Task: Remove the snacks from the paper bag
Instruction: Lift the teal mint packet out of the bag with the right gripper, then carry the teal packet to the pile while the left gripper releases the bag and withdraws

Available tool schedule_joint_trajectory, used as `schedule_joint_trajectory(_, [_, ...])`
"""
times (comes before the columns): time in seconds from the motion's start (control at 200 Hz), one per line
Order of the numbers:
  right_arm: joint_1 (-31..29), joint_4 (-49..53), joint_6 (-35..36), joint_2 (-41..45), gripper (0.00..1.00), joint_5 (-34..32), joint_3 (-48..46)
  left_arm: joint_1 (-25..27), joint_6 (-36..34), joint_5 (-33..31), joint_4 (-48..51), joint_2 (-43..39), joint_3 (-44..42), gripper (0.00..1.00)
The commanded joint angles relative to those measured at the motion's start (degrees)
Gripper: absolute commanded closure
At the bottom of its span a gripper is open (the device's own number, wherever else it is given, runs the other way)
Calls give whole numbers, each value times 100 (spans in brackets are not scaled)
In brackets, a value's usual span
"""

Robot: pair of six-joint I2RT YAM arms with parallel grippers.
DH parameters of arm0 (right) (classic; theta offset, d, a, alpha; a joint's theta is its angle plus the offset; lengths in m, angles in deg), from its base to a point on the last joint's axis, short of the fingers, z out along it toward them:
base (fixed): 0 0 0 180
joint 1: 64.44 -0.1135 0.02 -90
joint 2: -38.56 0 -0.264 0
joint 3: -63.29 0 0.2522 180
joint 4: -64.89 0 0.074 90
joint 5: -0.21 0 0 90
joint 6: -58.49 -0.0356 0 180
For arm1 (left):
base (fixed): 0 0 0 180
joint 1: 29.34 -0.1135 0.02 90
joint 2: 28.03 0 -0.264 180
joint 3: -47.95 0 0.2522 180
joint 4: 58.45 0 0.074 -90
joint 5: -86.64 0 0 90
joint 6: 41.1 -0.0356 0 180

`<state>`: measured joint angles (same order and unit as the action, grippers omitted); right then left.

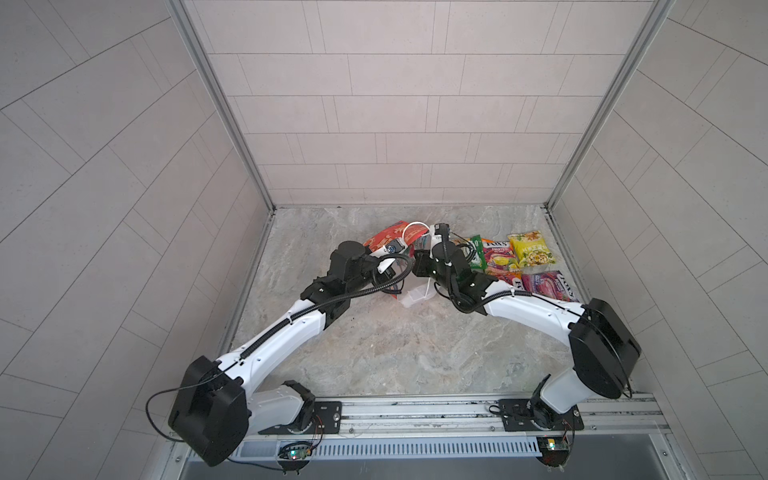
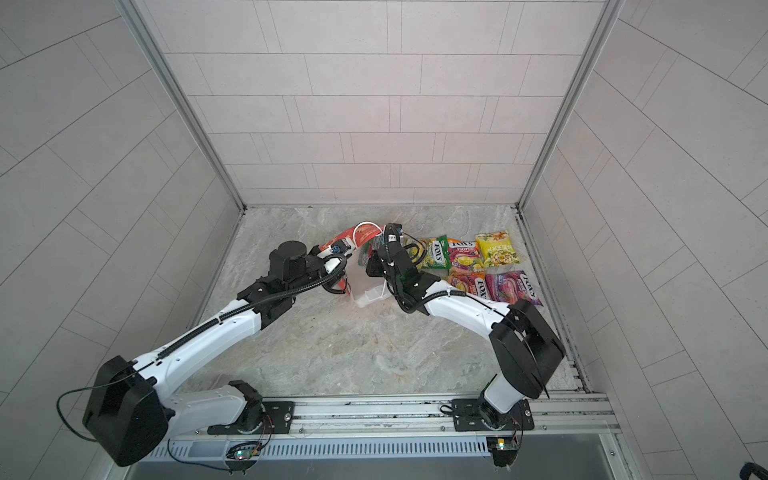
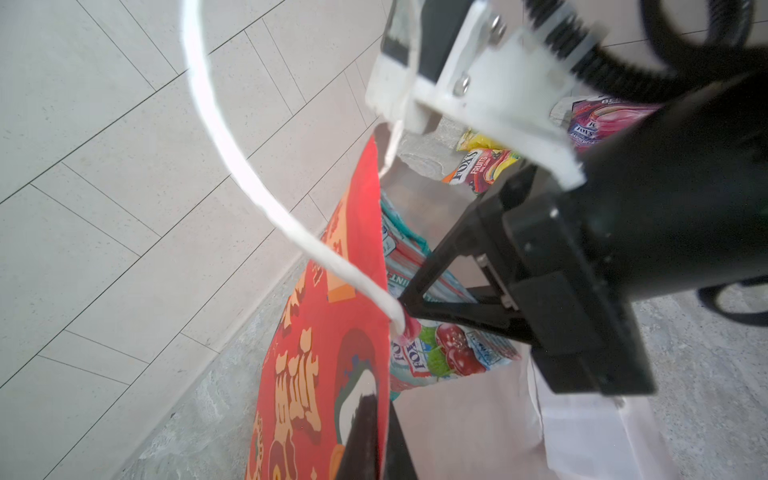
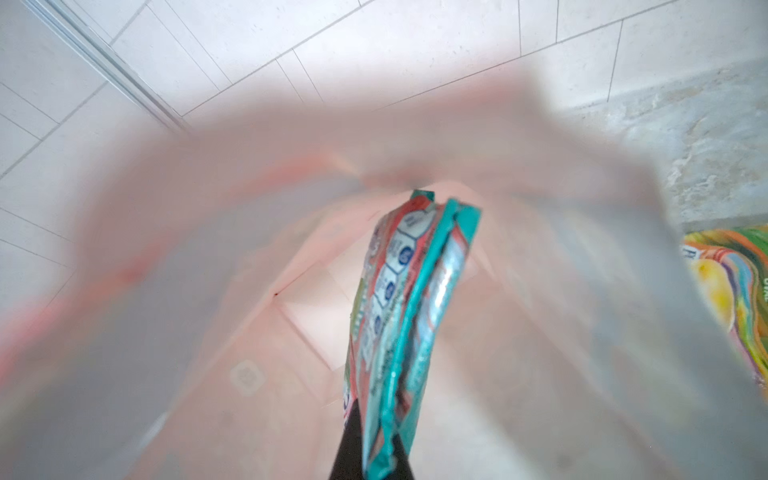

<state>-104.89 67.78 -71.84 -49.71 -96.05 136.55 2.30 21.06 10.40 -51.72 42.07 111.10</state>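
Two white arms (image 1: 291, 328) with black joints (image 1: 602, 349) and corrugated black cables (image 1: 353, 297).

looking down, in both top views, on a grey veined stone tabletop (image 1: 395, 357), lying flat and spreading from wall to wall. facing pale tiled walls (image 1: 374, 104) closing it in on three sides, joining at two slim metal corner posts (image 1: 220, 104). finding a metal rail (image 1: 415, 409) running along the near edge, with a slotted grille (image 1: 415, 449) sitting just in front. catching the same tile and stone in both wrist views.
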Motion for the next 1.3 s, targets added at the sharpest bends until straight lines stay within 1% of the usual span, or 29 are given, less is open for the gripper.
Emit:
schedule_joint_trajectory(0.0, [27, 259, 167, 470, 100, 235, 61, 11, 133, -107, 190, 95, 271, 100])
schedule_joint_trajectory(0.17, [44, 849, 330, 993, 100, 605, 160, 16, 246, -263, 481, 181, 501, 100])
schedule_joint_trajectory(0.35, [69, 1104, 576, 1444, 100, 907, 205, 10, 448, -372, 774, 334, 795, 100])
schedule_joint_trajectory(0.43, [76, 1132, 706, 1590, 100, 1186, 224, 10, 576, -467, 910, 420, 960, 100])
schedule_joint_trajectory(0.55, [97, 1175, 921, 1894, 100, 1506, 211, 9, 807, -677, 1406, 627, 1418, 100])
schedule_joint_trajectory(0.655, [122, 1360, 1123, 2227, 100, 1512, 273, 5, 981, -1131, 1765, 828, 1775, 100])
schedule_joint_trajectory(0.781, [163, 1894, 1475, 2455, 100, 1286, 566, -64, 1415, -1347, 2044, 1085, 2190, 100])
schedule_joint_trajectory(0.871, [392, 2000, 1467, 2604, 100, 1320, 663, -94, 1739, -1387, 2148, 1230, 2430, 100])
schedule_joint_trajectory(0.991, [750, 1782, 1332, 2866, 100, 1419, 685, -157, 2199, -1312, 2328, 1346, 2780, 100])
schedule_joint_trajectory(1.086, [1079, 2066, 1208, 2926, 100, 1444, 968, -220, 2593, -1322, 2630, 1480, 3152, 100])
schedule_joint_trajectory(1.186, [1521, 2149, 868, 3064, 100, 1223, 1007, -365, 3236, -1381, 2964, 1618, 3503, 100])
schedule_joint_trajectory(1.226, [1719, 2066, 677, 3094, 100, 1290, 1004, -480, 3587, -1374, 3013, 1658, 3559, 100])
schedule_joint_trajectory(1.296, [1938, 1995, 527, 3106, 100, 1436, 1043, -717, 4023, -1030, 2969, 1712, 3570, 100])
